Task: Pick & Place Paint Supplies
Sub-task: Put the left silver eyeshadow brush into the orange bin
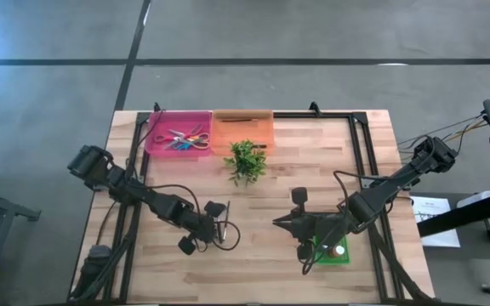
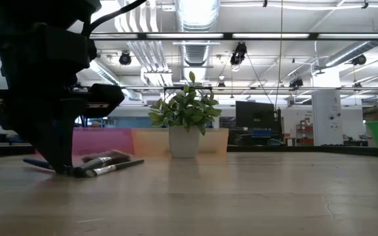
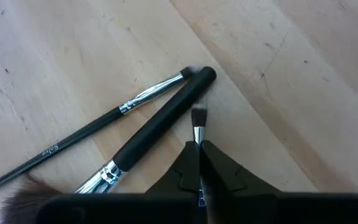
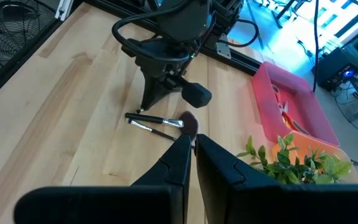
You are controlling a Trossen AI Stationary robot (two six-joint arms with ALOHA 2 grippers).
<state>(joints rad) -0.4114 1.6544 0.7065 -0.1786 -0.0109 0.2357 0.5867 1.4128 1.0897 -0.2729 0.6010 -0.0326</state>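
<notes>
My left gripper (image 3: pixel 199 146) points down at the table's middle left (image 1: pixel 220 227) and is shut on a thin brush with a small dark head (image 3: pixel 199 116). Beside it two more brushes lie flat on the wood: a thin dark one (image 3: pixel 92 127) and a thick black-handled one (image 3: pixel 163 121) with a fluffy brown head (image 3: pixel 20 200). In the low view they lie just right of that gripper (image 2: pixel 63 168). My right gripper (image 4: pixel 192 138) is shut and hovers near the table's middle (image 1: pixel 280 223), touching nothing. A small bottle (image 1: pixel 337 250) stands in the green tray (image 1: pixel 320 257). My left gripper pinches the thin brush at its metal ferrule (image 3: pixel 197 134), just behind the head, between the two fingertips. It comes from above, pointing down. The head sticks out past the fingertips, close over the wood; the handle is hidden under the gripper.
A pink bin (image 1: pixel 153 129) with colourful items and an orange bin (image 1: pixel 266 136) stand at the far edge. The leafy plant in a white pot (image 1: pixel 245 160) stands in front of them. Black frame rails run along the table's left and right sides.
</notes>
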